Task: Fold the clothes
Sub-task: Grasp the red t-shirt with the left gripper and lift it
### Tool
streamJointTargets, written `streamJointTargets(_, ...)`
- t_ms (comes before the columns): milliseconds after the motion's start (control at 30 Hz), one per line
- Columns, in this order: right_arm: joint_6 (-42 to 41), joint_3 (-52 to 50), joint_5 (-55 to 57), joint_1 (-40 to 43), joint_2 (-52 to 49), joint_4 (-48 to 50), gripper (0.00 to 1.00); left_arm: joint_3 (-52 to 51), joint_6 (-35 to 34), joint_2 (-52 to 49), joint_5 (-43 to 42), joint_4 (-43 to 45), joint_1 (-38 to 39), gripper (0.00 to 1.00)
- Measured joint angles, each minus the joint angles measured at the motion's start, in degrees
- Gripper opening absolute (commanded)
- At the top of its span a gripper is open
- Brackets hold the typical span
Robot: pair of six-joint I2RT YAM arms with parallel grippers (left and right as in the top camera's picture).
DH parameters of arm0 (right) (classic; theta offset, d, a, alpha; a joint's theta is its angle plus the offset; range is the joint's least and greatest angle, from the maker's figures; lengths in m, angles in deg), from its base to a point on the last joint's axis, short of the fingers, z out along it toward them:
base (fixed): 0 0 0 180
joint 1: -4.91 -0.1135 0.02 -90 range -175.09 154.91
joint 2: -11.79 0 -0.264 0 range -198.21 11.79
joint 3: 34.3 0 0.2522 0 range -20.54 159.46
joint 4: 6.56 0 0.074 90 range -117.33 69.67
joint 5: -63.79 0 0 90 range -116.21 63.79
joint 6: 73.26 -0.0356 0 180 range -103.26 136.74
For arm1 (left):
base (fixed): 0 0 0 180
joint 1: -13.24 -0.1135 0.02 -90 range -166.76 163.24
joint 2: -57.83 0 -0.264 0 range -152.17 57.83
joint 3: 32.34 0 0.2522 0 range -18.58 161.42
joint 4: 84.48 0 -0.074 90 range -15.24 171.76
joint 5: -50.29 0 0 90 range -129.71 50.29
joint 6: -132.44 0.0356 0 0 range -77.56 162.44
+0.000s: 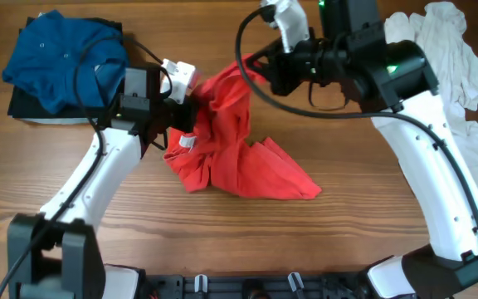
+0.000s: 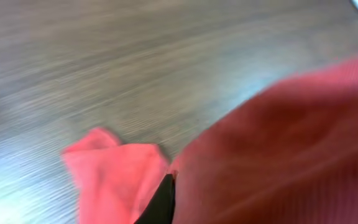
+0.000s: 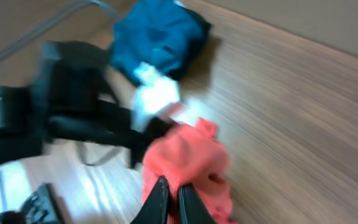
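Note:
A red garment (image 1: pixel 231 145) hangs bunched between my two grippers above the table's middle, its lower part trailing on the wood toward the front right. My left gripper (image 1: pixel 191 104) is shut on its left edge; in the left wrist view the red cloth (image 2: pixel 278 155) covers the right side and part of the bottom and hides most of the jaws. My right gripper (image 1: pixel 256 68) is shut on the garment's top edge; the right wrist view shows the two fingers (image 3: pixel 169 196) pinching red cloth (image 3: pixel 188 155).
A blue garment (image 1: pixel 60 54) lies folded on a dark board (image 1: pixel 23 108) at the back left; it also shows in the right wrist view (image 3: pixel 157 34). A heap of white clothes (image 1: pixel 459 62) lies at the back right. Bare wood lies along the front.

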Motion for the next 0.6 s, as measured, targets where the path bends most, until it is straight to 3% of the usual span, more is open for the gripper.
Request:
streamJointTargets(233, 0.1, 0.0, 2.9, 9.1, 0.0, -1.4, 0.04, 6.6, -2.2, 15.6, 7.7, -0.8, -2.0, 0.04)
streamJointTargets(467, 0.3, 1.4, 1.9, 12.3, 1.8, -1.4, 0.04, 10.3, -2.5, 29.1, 8.0, 1.9, -1.9, 0.04)
streamJointTargets(600, 0.3, 4.8, 0.0, 16.1, 8.1, -1.4, 0.04, 10.3, -3.0, 34.8, 6.9, 3.0, -1.3, 0.04)
